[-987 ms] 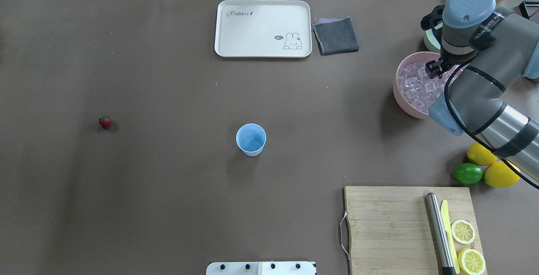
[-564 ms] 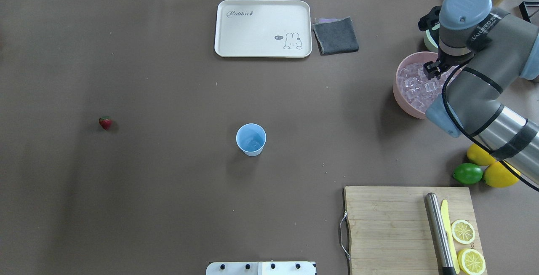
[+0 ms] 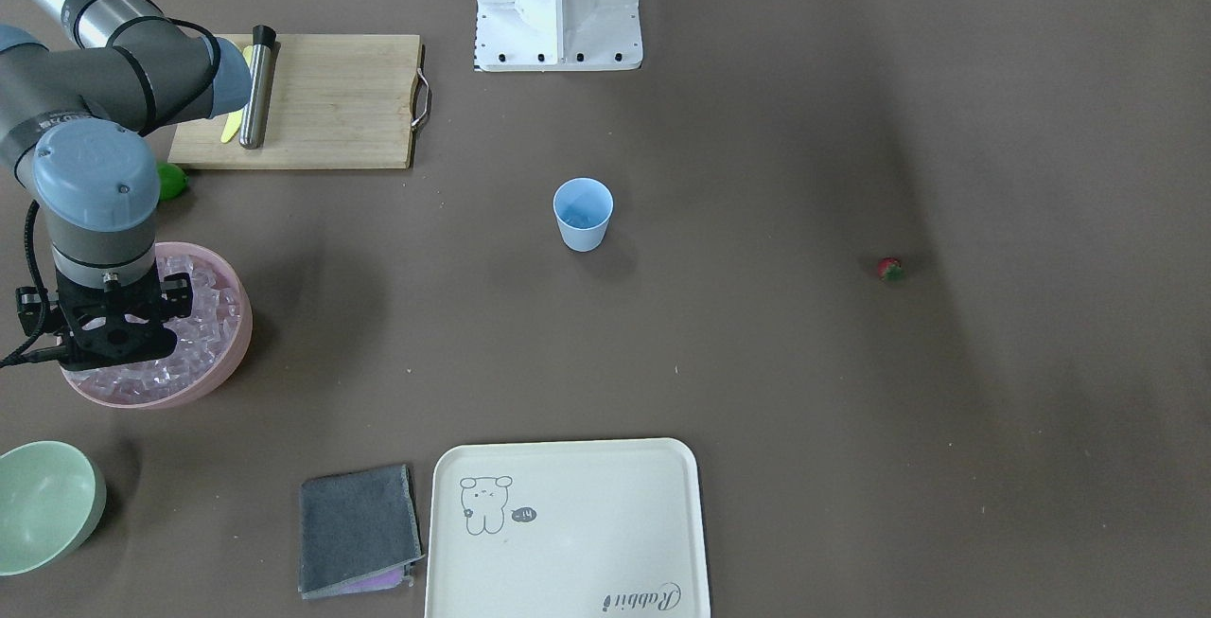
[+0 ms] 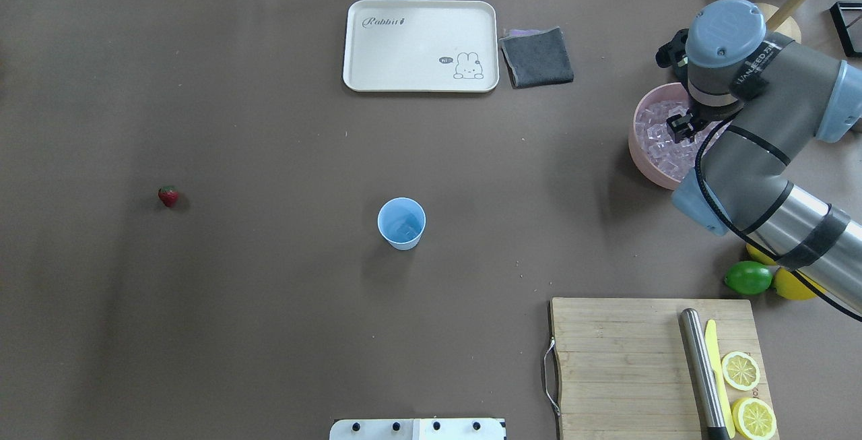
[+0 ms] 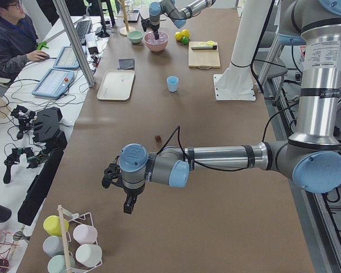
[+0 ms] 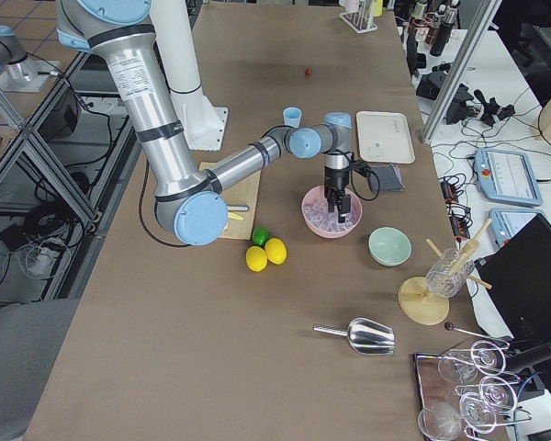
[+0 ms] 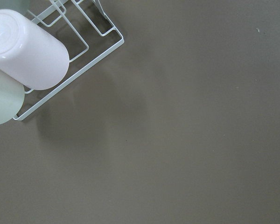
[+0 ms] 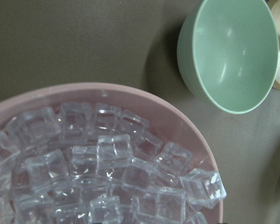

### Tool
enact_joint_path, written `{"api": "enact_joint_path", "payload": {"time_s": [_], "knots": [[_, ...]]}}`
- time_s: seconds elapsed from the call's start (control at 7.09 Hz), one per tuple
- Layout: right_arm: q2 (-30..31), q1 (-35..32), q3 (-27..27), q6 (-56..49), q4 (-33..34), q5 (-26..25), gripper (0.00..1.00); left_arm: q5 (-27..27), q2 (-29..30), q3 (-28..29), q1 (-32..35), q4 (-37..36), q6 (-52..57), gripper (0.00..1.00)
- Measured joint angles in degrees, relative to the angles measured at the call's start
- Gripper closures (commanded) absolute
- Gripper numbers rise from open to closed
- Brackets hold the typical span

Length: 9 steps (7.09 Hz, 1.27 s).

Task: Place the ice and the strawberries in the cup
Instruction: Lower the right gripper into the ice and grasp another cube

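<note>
Right gripper [image 4: 679, 129], jaws open, hangs directly above the ice [image 4: 653, 131] in the pink bowl [image 4: 640, 157], cup [image 4: 401, 223] well leftward.

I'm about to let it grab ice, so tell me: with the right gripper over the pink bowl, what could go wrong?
The clear ice cubes lie heaped and touching in the round pink bowl, so the right gripper may pinch two or slip off. The small light blue cup stands far off with a narrow mouth; a carried cube could miss it.
</note>
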<state>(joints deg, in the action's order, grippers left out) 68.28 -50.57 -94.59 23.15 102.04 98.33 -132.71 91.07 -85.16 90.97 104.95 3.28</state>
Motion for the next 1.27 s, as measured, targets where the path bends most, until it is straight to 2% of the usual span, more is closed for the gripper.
{"api": "enact_joint_path", "payload": {"time_s": [0.42,0.71,1.13,1.27], "knots": [[0.3,0.1,0.3,0.0,0.0,-0.1,0.26,-0.1,-0.3,0.7,0.1,0.7,0.1,0.02],[0.4,0.0,0.4,-0.1,0.0,-0.1,0.4,-0.1,-0.8,1.3,0.1,3.1,0.0,0.02],[0.4,-0.2,0.2,-0.4,0.0,-0.1,0.51,-0.2,-1.2,1.5,0.2,3.7,0.1,0.02],[0.3,-0.4,0.0,-0.5,0.4,-0.1,0.49,-0.2,-1.3,1.5,0.3,3.8,0.1,0.02]]}}
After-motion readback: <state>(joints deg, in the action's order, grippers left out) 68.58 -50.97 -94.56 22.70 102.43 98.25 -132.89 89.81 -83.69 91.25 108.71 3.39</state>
